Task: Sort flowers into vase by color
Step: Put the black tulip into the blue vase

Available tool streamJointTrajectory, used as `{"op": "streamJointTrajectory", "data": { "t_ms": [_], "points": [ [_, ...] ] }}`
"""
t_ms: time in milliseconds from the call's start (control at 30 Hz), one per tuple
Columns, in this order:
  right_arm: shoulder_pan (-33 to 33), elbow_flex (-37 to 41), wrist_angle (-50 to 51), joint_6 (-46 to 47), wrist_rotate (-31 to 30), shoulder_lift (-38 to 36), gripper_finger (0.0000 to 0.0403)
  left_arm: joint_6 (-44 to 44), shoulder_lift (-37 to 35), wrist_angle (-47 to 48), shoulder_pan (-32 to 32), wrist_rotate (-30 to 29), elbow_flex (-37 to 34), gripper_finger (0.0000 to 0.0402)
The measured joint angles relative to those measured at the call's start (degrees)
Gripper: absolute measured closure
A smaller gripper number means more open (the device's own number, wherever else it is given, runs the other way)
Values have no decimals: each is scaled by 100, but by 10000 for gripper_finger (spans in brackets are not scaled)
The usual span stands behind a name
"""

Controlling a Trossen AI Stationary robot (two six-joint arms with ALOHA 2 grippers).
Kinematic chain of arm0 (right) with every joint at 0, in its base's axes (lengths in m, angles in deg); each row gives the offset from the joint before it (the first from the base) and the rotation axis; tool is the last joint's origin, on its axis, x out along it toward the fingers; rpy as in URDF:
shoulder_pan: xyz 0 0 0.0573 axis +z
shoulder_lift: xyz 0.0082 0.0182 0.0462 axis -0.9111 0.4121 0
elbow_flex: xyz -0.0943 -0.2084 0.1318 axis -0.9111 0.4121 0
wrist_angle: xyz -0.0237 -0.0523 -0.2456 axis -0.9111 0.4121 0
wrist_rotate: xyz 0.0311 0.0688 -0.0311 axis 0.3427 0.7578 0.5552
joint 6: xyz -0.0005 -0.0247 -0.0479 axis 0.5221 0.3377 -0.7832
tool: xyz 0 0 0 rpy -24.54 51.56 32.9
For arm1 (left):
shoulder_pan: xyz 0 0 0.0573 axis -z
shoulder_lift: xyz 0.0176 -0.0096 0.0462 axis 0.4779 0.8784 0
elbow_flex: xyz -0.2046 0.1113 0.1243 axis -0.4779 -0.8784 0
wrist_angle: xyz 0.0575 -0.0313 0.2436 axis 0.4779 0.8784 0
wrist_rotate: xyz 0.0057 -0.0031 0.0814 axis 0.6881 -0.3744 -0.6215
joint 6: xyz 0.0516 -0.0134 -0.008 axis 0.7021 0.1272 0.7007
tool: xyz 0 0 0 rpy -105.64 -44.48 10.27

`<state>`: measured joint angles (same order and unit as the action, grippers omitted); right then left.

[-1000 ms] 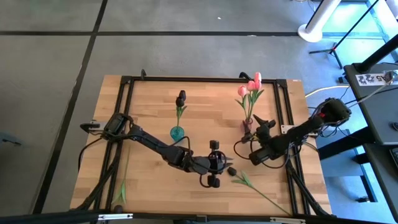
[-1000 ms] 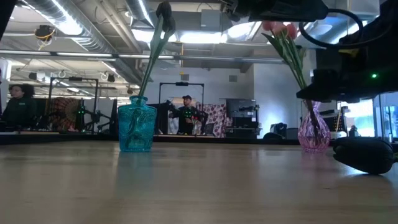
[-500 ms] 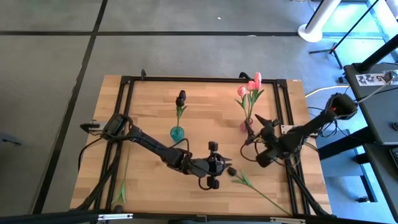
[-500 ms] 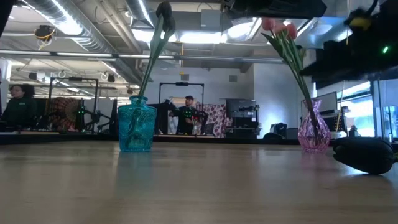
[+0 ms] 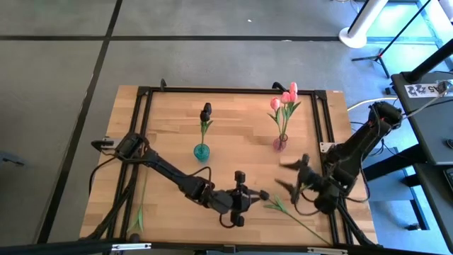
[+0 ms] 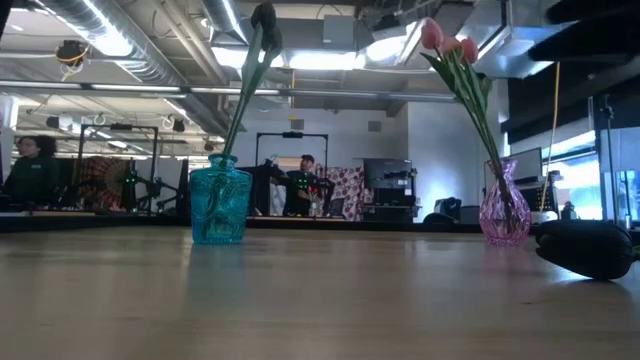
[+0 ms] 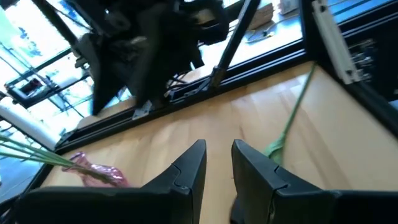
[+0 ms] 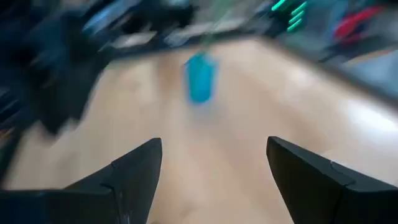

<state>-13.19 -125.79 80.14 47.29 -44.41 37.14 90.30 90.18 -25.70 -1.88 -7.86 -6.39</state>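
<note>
One black flower (image 5: 206, 112) stands in the blue vase (image 5: 202, 151) and the pink flowers (image 5: 285, 99) in the pink vase (image 5: 280, 144), but one black flower (image 5: 263, 194) lies just past the left gripper (image 5: 249, 197)'s nearly closed, empty fingers and near the right gripper (image 5: 289, 176)'s wide-open fingers.

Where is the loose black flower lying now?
In the high view, the black flower lies flat near the table's front right, its head between the left hand and right hand.
</note>
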Motion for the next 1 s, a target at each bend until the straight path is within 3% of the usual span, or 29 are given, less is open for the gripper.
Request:
{"op": "streamJointTrajectory", "data": {
  "t_ms": [167,400,667,1000],
  "points": [
    [2,-221,-328,272,1663,886,111,-186,-18,16,240,212,0,328],
    [1,-1066,134,1558,3173,2729,132,-642,-114,62,749,587,0,328],
    [1,-2055,1332,2342,3311,3641,218,-1030,-118,273,1257,553,0,328],
    [-295,-1996,1330,2639,3367,3711,275,-1731,-120,626,1700,827,0,328]
  ]
}}
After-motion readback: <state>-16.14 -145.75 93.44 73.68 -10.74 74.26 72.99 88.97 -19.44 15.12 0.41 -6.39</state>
